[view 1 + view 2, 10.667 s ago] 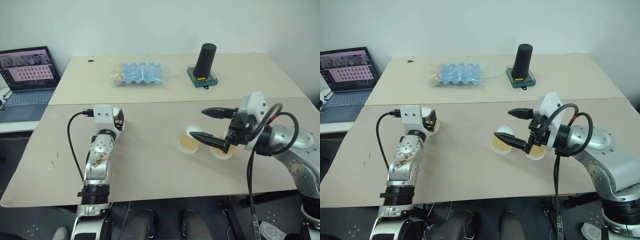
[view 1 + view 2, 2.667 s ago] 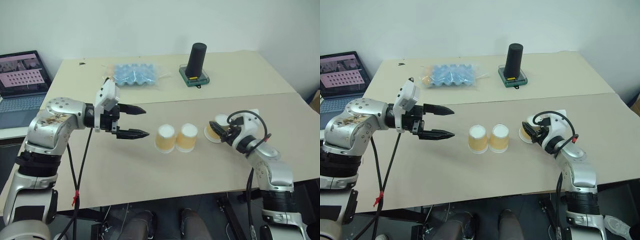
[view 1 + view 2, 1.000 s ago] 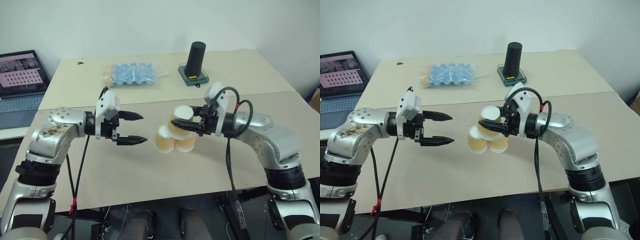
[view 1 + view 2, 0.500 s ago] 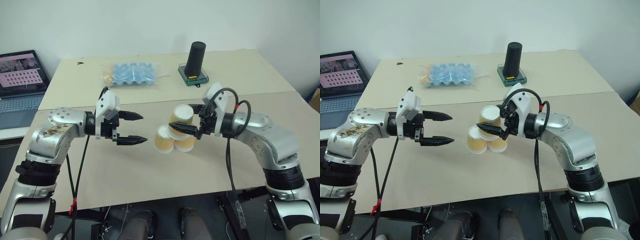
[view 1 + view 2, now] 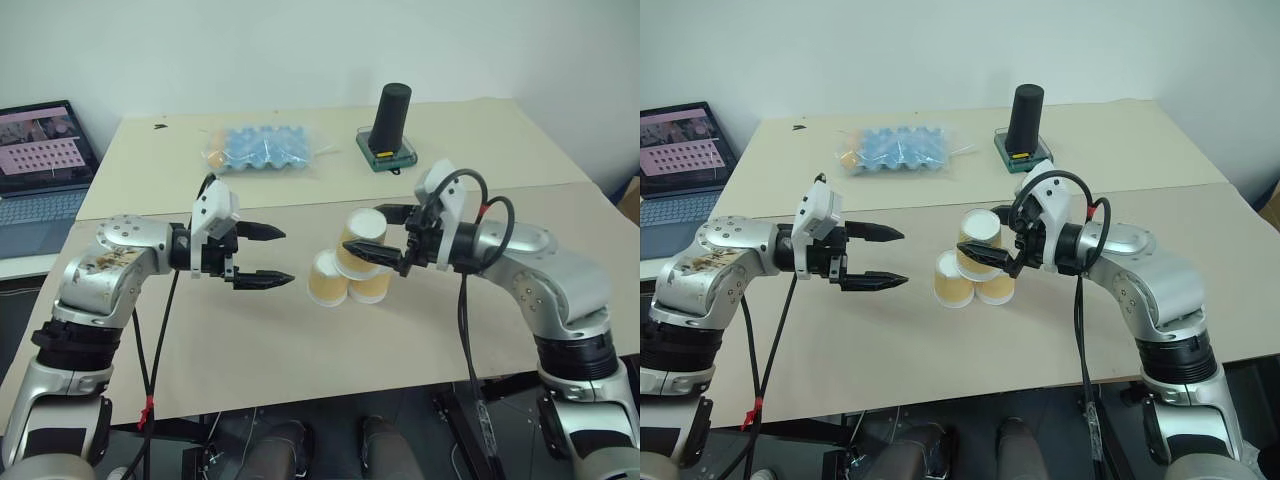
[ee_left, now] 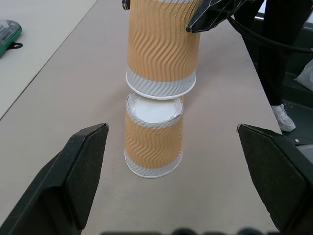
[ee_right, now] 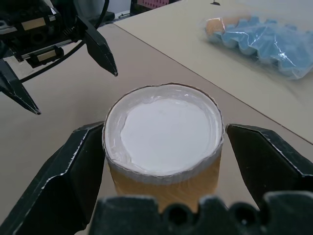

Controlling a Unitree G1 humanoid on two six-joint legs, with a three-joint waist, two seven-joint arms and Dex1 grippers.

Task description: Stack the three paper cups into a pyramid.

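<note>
Right gripper (image 5: 385,232) stands with its black fingers spread wide on either side of the top cup (image 5: 361,240), and the right wrist view shows a gap between each finger and the cup wall, so nothing is gripped; the fingers bracket the cup, seemingly a release posture. That top cup sits base-up on the two base cups (image 5: 346,282), which stand base-up, side by side and touching, on the near table (image 5: 300,350); together the three paper cups form the pyramid (image 5: 975,263). In the left wrist view the top cup rests on the upturned base of a lower cup, though whether it bears evenly on both lower cups cannot be confirmed. Base-up placement gives each cup its wide rim as a footing, which would account for the arrangement. Left gripper (image 5: 262,258) hangs fully open and empty, just beside the stack and pointing at it, apparently held ready but touching nothing. On the far table (image 5: 480,140), well apart from the work, lie the blue egg tray (image 5: 262,148) in clear plastic and the black cylinder (image 5: 391,118) on its green base. At the left edge a laptop (image 5: 45,150) stands open.
</note>
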